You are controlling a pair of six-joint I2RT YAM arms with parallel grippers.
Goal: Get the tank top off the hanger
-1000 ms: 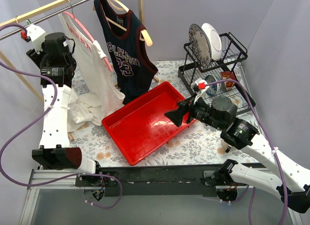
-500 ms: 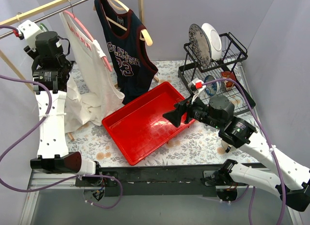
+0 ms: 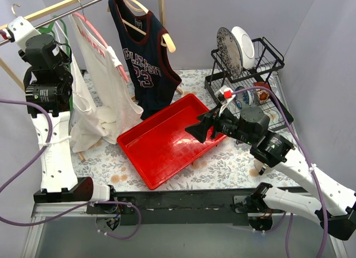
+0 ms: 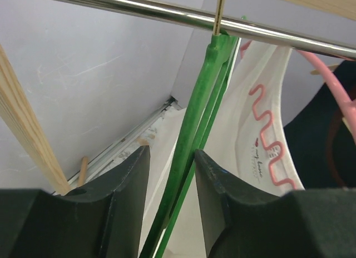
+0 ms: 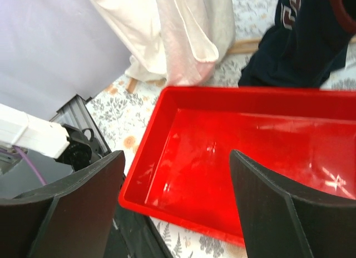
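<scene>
Left hand (image 4: pixel 171 155) is up at the rail (image 4: pixel 139 8), gripping: jaws closed on the green hanger (image 4: pixel 203 91). A sliver of gap shows beside the left jaw, but I judge it is clamped.

The hanger's arm runs from its hook, above and ahead of the hand, down and back between the jaws. Its long axis lies nearly along my reach, not across it.

Tank top (image 4: pixel 261 135), white with pink print, hangs just right of the hand and drops below it to the desk (image 3: pixel 222 163). A pink hanger (image 4: pixel 328 85) sits further right. I cannot tell which hanger carries it.

Right hand (image 3: pixel 199 131) is released, high over the tray (image 3: pixel 136 158) and well apart from the rail.

Judgement: the left arm is nearer by far, so the next move is its own.
</scene>
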